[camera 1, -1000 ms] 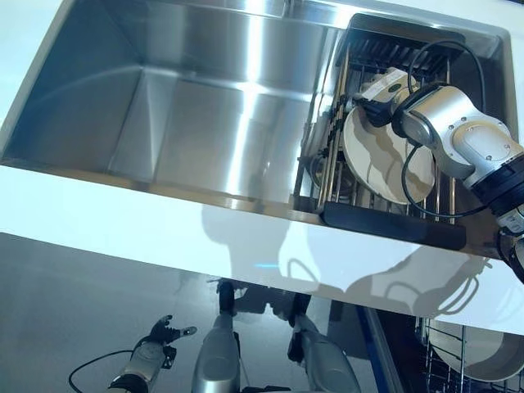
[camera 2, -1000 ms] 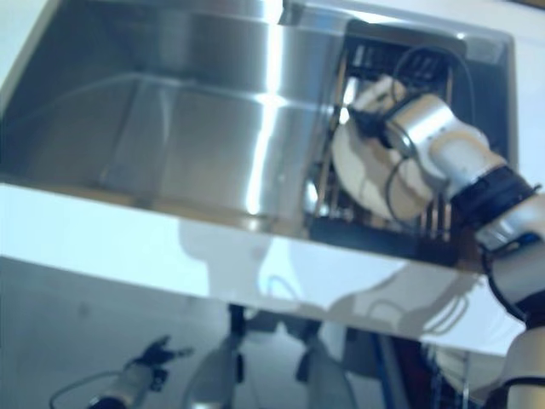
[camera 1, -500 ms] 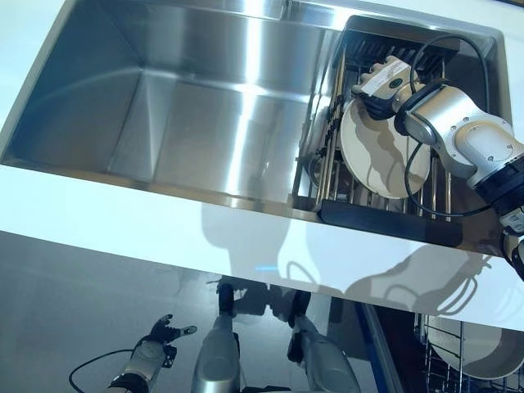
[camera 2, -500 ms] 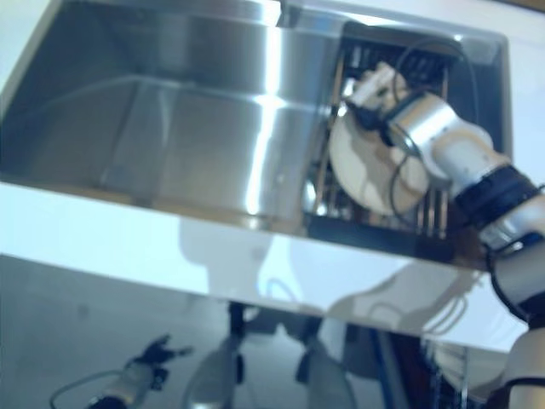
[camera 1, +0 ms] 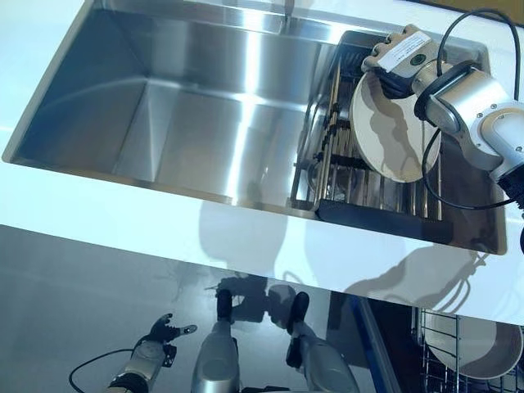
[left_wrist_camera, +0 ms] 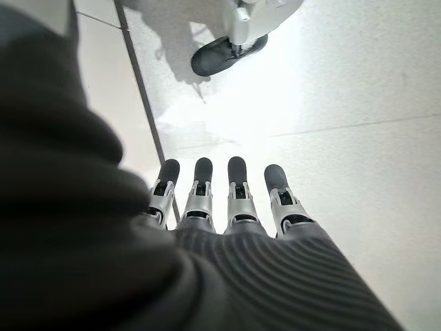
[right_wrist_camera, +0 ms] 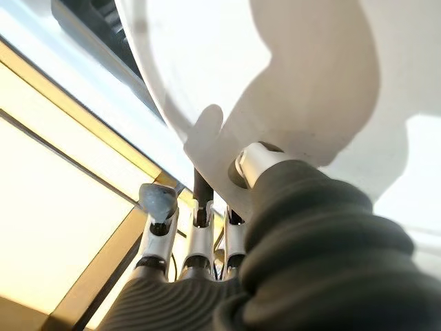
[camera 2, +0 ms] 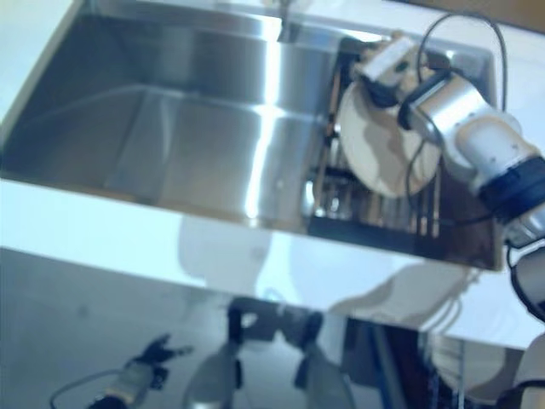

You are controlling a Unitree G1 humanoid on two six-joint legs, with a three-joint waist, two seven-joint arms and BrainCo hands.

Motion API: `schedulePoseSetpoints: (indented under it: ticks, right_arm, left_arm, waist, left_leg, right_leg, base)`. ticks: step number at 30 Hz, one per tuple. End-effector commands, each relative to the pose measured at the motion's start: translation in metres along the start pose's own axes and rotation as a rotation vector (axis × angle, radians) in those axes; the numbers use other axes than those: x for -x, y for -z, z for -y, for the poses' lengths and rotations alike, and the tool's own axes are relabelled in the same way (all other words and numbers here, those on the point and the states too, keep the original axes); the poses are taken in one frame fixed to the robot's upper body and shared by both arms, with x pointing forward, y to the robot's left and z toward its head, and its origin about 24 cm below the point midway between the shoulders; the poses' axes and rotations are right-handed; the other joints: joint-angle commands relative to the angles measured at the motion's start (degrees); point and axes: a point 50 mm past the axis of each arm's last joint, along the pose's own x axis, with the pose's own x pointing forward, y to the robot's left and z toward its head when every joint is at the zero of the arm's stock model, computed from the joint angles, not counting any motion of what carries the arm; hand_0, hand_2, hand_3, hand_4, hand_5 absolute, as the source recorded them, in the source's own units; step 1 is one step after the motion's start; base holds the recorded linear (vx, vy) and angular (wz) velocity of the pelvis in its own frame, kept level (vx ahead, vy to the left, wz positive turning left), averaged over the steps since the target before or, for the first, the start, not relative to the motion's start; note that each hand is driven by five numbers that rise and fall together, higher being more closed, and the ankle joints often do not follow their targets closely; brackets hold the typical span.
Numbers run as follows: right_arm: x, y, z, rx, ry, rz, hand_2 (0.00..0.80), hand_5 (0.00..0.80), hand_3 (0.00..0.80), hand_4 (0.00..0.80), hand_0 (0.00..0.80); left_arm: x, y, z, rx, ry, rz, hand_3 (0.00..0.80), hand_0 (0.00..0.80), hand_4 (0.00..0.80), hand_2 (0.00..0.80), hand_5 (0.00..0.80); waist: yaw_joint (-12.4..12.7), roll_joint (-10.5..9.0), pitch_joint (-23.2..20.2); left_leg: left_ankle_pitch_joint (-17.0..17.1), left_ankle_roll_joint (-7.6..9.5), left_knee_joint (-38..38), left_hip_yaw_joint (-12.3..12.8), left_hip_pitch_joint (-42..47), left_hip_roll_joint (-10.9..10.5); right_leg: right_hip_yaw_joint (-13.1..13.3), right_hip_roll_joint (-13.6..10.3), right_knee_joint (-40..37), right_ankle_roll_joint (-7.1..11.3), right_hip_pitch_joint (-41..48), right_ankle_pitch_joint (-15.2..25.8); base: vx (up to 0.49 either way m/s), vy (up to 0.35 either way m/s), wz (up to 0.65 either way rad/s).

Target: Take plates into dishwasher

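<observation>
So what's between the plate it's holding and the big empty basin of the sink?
Only the drying rack: its upright metal bars stand between the plate, pinched by the right hand, and the basin. The left eye view shows it best.

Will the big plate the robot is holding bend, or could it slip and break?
The plate probably won't bend; it keeps a hard round shape while held only at its top rim. It looks smooth and glossy, so it could slip from the right robot hand. It seems breakable like pottery, and might chip against the metal rack and sink below.
</observation>
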Motion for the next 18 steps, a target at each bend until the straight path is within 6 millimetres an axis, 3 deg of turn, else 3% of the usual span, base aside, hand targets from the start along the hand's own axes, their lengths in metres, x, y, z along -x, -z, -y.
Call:
schedulePoseSetpoints:
  ticks: [1,11,18]
  right_arm:
    - [0.004,0.035,0.030,-0.029,0.149,-0.111,0.800,0.800,0.800,0.800,0.800]
    - [0.017,0.075,0.034,-0.149,0.232,-0.347,0.800,0.800,0.800,0.800,0.800]
    - [0.025,0.087,0.034,-0.404,0.317,-0.417,0.800,0.800,0.800,0.800,0.800]
  left_arm:
    - [0.002,0.013,0.001,-0.049,0.002,-0.035,0.000,0.000,0.000,0.000,0.000]
    - [0.004,0.021,0.006,-0.070,0.010,-0.054,0.000,0.000,0.000,0.000,0.000]
    - [0.005,0.025,0.009,-0.084,0.020,-0.071,0.000,0.000,0.000,0.000,0.000]
  waist:
    - [-0.74,-2.74,-5.31]
    - [-2.04,-3.09,-8.56]
    - [-3.27,-3.65,-11.28]
  left_leg:
    - [-3.15,0.82,-0.19,2.61,-0.28,-1.72]
    - [-4.48,0.92,-0.19,3.25,2.27,-1.82]
    - [-5.38,0.94,-0.19,3.80,4.36,-1.67]
  right_leg:
    - [0.54,-1.23,-0.06,5.54,2.74,-4.32]
    - [1.86,-1.00,-0.06,5.74,4.44,-5.01]
    - [3.20,-0.81,-0.06,5.83,5.69,-5.51]
  base:
    - [0.000,0.000,0.00]
    - [0.005,0.004,-0.05]
    - [0.039,0.016,-0.09]
